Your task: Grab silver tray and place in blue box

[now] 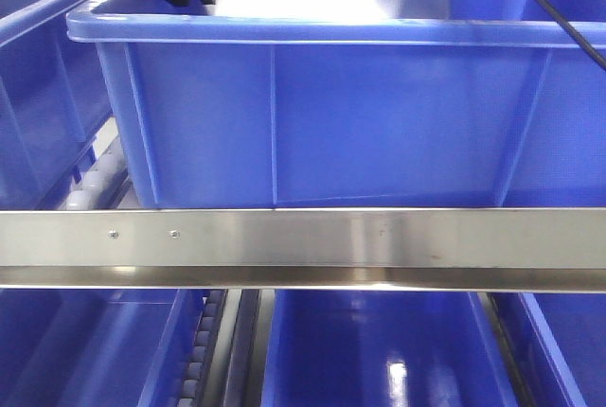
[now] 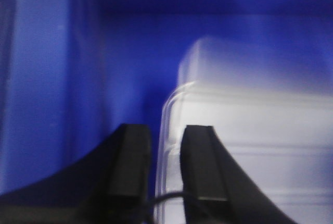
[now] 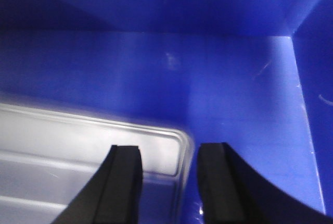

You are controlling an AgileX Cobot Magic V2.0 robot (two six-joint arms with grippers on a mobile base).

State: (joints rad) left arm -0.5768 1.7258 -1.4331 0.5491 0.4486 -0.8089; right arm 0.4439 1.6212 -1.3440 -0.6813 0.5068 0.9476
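Silver tray — inside blue box, blurred. Left gripper fingers narrowly parted, straddling tray rim; right gripper fingers wider, astride tray corner.

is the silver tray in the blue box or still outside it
In. Both wrist views show the silver tray ringed by the blue box floor and walls; each gripper's fingers straddle a tray edge. Resting flat or held: cannot tell.
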